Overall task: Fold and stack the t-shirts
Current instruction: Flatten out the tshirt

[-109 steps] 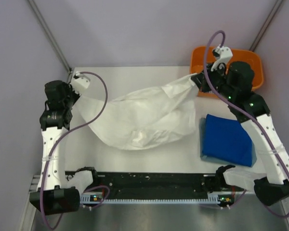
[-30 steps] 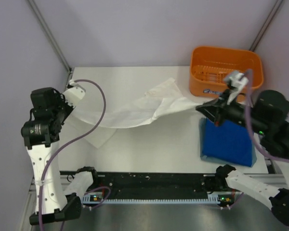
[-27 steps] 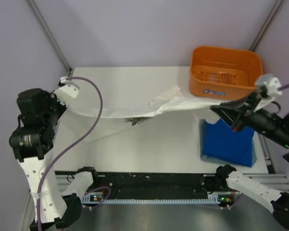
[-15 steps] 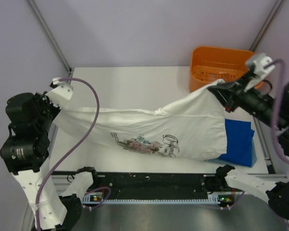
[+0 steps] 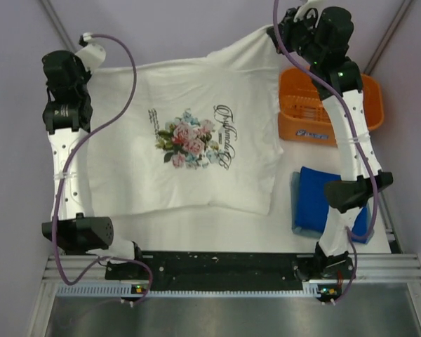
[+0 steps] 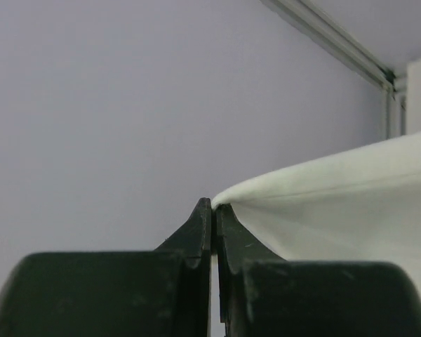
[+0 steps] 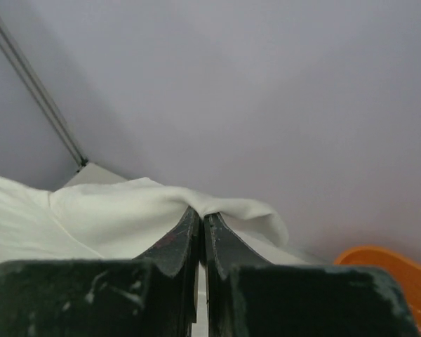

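Basket (image 5: pixel 368 105) is sitting beside the white shirt (image 5: pixel 189 140) my left tool (image 6: pixel 212 210) and right tool (image 7: pixel 201 216) are clamping, cloth hiding much desk (image 5: pixel 161 228), right arm (image 5: pixel 351 126) crossing blue shirt (image 5: pixel 312 200).

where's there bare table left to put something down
Two bare patches: the strip between the near hem of the white t-shirt and the black rail, and a small gap between the orange basket and the blue t-shirt, crossed by the right arm. The white t-shirt crowds the rest.

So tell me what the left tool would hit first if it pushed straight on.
Beyond the white floral t-shirt edge it pinches, the left tool faces only the lavender wall; distance unclear.
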